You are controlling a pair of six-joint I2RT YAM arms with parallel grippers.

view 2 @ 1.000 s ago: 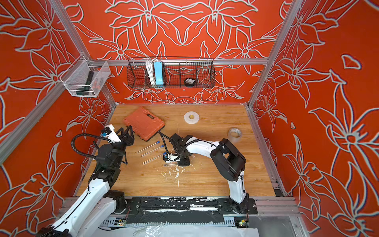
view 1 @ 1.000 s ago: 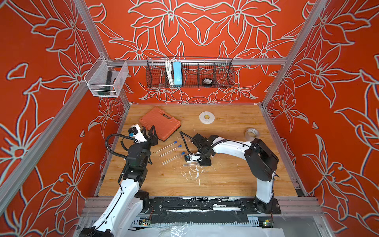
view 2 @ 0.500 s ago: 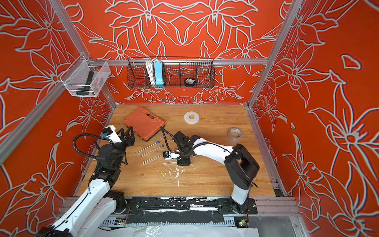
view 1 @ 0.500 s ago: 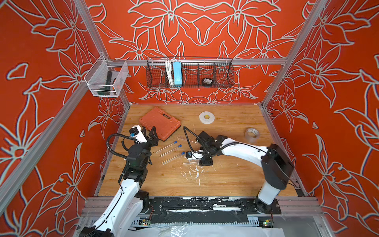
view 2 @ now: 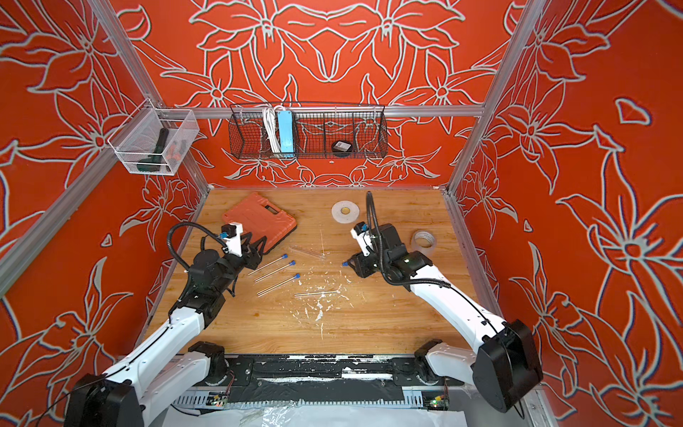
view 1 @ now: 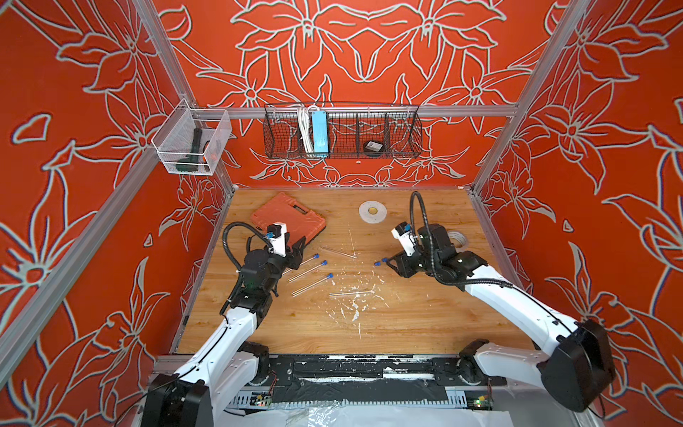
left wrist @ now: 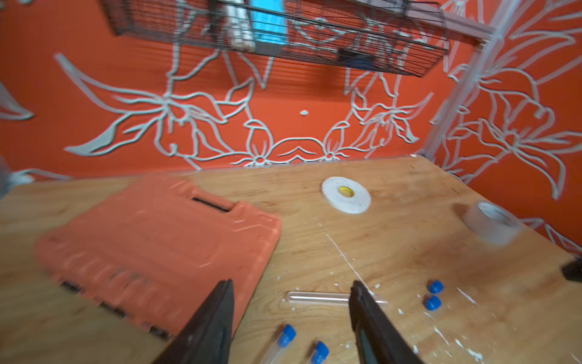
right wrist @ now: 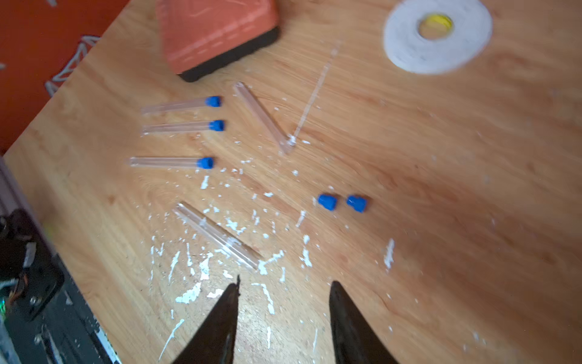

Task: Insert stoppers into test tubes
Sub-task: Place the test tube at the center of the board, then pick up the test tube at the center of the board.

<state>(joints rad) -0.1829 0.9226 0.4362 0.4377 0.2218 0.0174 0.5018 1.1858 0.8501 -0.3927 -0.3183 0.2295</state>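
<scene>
Three test tubes with blue stoppers in them lie side by side left of centre. Two open test tubes lie apart from them: one farther back, one nearer the front. Two loose stoppers rest close together right of centre. My left gripper hovers open by the stoppered tubes, holding nothing. My right gripper is open and empty just right of the loose stoppers.
An orange tool case lies at the back left, right behind the left gripper. A flat white tape roll sits at the back centre, and a masking tape roll is behind the right wrist. White paint flecks dot the wooden table.
My right gripper has opened and drawn back to the right, past the loose stoppers. The left arm has moved a little to the right, towards the stoppered tubes.
</scene>
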